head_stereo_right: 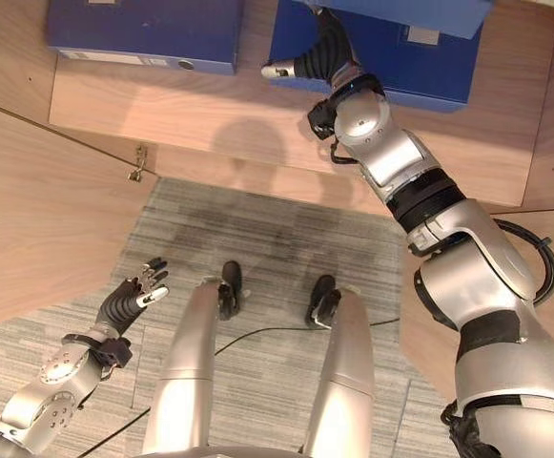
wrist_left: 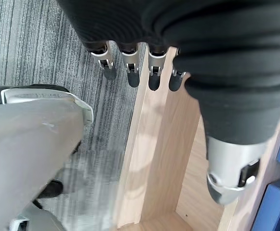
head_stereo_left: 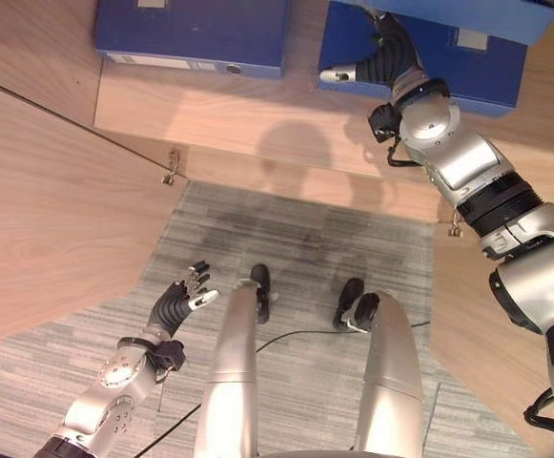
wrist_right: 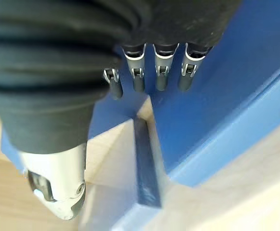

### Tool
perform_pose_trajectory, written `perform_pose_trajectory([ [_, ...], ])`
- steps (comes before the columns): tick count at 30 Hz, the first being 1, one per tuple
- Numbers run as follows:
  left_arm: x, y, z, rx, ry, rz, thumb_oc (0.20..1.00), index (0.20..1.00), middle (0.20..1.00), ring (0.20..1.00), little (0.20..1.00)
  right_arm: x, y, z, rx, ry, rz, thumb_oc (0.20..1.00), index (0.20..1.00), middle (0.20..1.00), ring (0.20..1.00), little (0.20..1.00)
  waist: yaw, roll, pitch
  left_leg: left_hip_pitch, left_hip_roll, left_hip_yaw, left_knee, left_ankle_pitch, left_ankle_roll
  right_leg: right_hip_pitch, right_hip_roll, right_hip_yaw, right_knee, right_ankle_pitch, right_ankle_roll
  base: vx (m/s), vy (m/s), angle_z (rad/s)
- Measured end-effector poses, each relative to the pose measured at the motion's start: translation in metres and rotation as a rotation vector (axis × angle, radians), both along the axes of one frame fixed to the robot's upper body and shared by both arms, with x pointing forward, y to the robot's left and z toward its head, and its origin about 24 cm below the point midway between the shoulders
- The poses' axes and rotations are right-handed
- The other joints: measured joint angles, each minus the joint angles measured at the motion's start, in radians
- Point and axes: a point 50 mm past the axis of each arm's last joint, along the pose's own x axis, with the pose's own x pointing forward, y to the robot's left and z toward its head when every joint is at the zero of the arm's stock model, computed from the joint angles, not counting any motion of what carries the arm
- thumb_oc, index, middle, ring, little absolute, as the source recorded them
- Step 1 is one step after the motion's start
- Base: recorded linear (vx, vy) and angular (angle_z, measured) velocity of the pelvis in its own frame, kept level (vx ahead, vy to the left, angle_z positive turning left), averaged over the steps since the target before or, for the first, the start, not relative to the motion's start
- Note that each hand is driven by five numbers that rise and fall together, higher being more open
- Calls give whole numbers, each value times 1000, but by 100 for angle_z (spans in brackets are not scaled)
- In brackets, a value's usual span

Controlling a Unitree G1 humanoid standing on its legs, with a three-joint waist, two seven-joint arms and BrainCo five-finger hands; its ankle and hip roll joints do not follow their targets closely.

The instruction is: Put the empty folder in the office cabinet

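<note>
An open wooden office cabinet (head_stereo_left: 257, 114) spans the top of the frame, its door (head_stereo_left: 48, 219) swung out at left. On its shelf lie two blue folders: one (head_stereo_left: 191, 33) upper left, another (head_stereo_left: 420, 57) upper right, with a third folder (head_stereo_left: 467, 14) held tilted above it. The right robot hand (head_stereo_left: 381, 57) reaches to the upper right folder, fingers straight, thumb out. The left robot hand (head_stereo_left: 176, 301) hangs relaxed and open at lower left, over grey carpet (head_stereo_left: 286, 229). Risk: without a curled grip, the tilted folder may slide off.

Bright, even overhead light casts soft shadows on the cabinet shelf (head_stereo_left: 286, 134); wrist views blur close up.
</note>
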Motion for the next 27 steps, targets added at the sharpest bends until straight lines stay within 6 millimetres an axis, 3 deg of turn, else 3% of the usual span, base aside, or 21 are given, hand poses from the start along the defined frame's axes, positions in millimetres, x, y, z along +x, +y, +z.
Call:
perform_pose_trajectory([
  [7, 2, -1, 1, 24, -19, -28, 1000, 1000, 1000, 1000, 1000, -11, -9, -13, -214, -2, 14, 1000, 1000, 1000, 1000, 1000, 10, 0, 0, 0, 0, 2, 0, 0, 1, -1, 0, 2, 1, 0, 0, 0, 0, 0],
  [13, 2, -2, 2, 32, -29, -49, 1000, 1000, 1000, 1000, 1000, -25, -18, -30, -224, 37, 97, 1000, 1000, 1000, 1000, 1000, 17, 1, 0, 1, 0, 3, 0, -1, 1, -3, -2, 2, 4, -5, -8, 0, 0, 0],
  [19, 3, -5, 3, 44, -42, -71, 1000, 1000, 1000, 1000, 1000, -28, -23, -32, -199, 53, 120, 1000, 1000, 1000, 1000, 1000, 20, 1, 1, 3, 0, 4, -6, 1, -1, -5, -2, 4, 6, -5, -9, 0, 0, 0],
  [22, 6, -9, 4, 43, -65, -66, 1000, 1000, 1000, 1000, 1000, -42, -30, -47, -143, 60, 152, 1000, 1000, 1000, 1000, 1000, 17, 1, 1, 3, 0, 5, -6, 0, 0, -5, -2, 4, 5, -6, -10, 0, 0, 0],
  [27, 6, -10, 3, 39, -62, -58, 1000, 1000, 1000, 1000, 1000, -27, -41, -31, -183, 17, 28, 1000, 1000, 1000, 1000, 1000, 20, 2, 0, 3, 0, 7, -7, -2, 4, -8, -1, 8, 4, -6, -15, 2, 17, -1],
])
